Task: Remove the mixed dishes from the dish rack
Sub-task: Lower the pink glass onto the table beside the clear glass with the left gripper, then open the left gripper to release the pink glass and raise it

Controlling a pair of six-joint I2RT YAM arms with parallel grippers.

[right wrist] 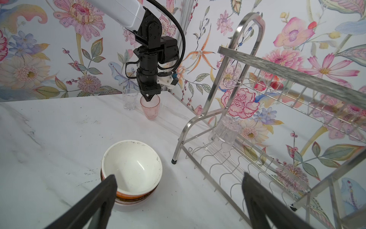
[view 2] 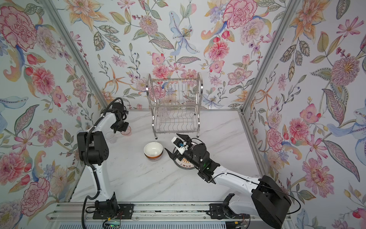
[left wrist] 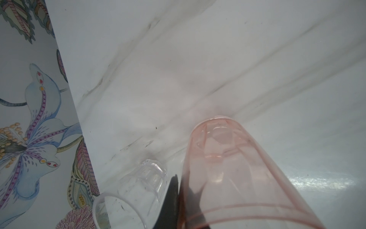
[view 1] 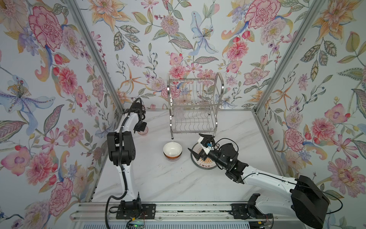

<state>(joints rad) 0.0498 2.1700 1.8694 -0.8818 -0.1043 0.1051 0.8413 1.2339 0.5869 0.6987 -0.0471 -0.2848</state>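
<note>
- Left tool (far left, by the wall): pressed together on the rim of the pink glass. One finger is outside the glass wall and the other shows dark through it.
- The pink glass stands upright with its mouth up. Whether its base touches the surface I cannot tell.
- Clear glass: upright on the surface just beside the pink one, on the wall side (hidden behind the arm in a top view, but seen at).
- Bowls: a nested stack on the surface, mid-front. The top one is white inside, and an orange band shows below.
- Rack: at the back centre, upper tier bare.
- Racked glass: clear, tilted at the left end of the lower tier.
- Right tool: jaws spread wide and gripping nothing (both tips in the wrist view,). It hovers between the bowls and the rack's front foot.
- Plates: flat on the surface in front of the rack, mostly hidden under the right arm, with a lettered rim showing.
</note>
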